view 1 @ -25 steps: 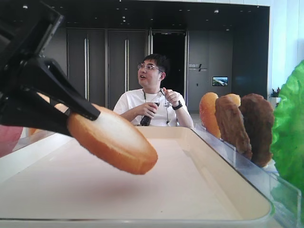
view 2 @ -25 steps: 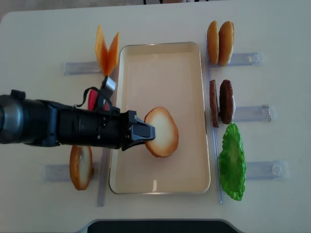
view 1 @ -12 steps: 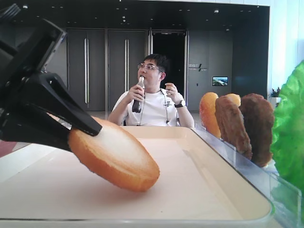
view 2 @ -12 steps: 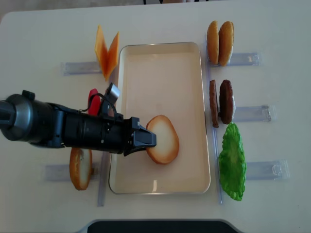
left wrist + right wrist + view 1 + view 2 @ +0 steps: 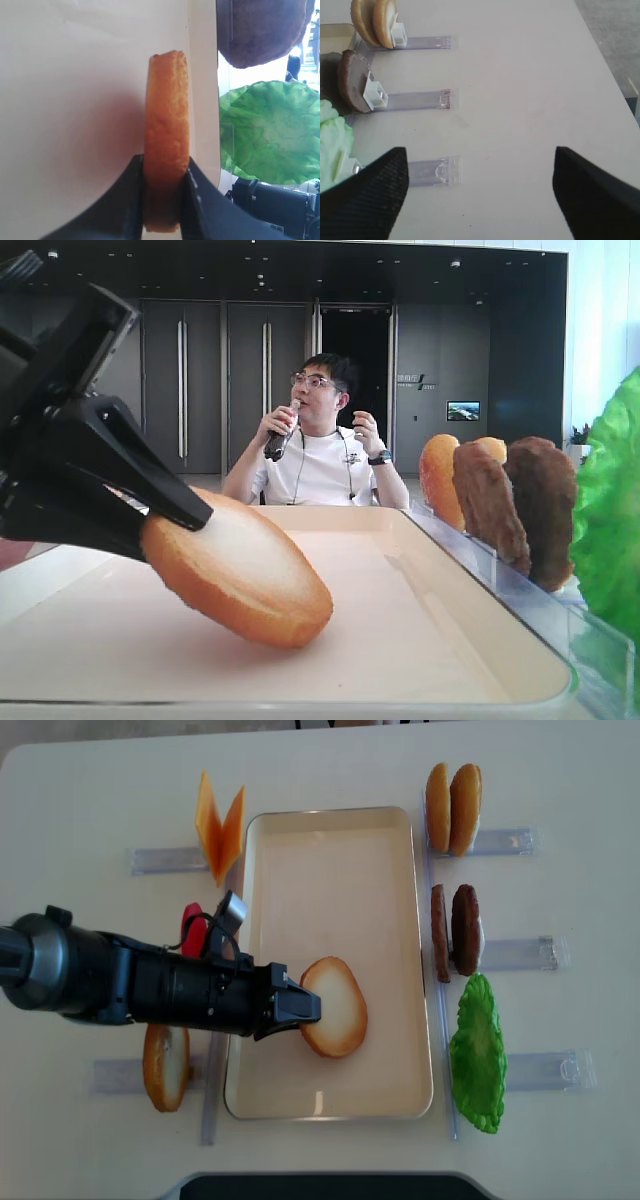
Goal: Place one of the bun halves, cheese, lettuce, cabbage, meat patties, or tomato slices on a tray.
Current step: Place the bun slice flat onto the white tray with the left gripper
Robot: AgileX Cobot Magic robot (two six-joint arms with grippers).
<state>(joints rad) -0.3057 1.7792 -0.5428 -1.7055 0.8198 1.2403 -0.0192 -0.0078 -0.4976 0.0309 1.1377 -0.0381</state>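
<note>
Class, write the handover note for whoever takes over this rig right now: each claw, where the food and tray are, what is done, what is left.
Left claw: shut on the bun half, holding it tilted, its lower edge on or just above the tray.
Right claw: open above bare table, holding nothing.
Other food sits in racks beside the tray: cheese, another bun half and a red slice, mostly hidden by the arm, on the left; two bun halves, meat patties, lettuce on the right.
Done: bun brought to the tray.
Left: release it, withdraw.
</note>
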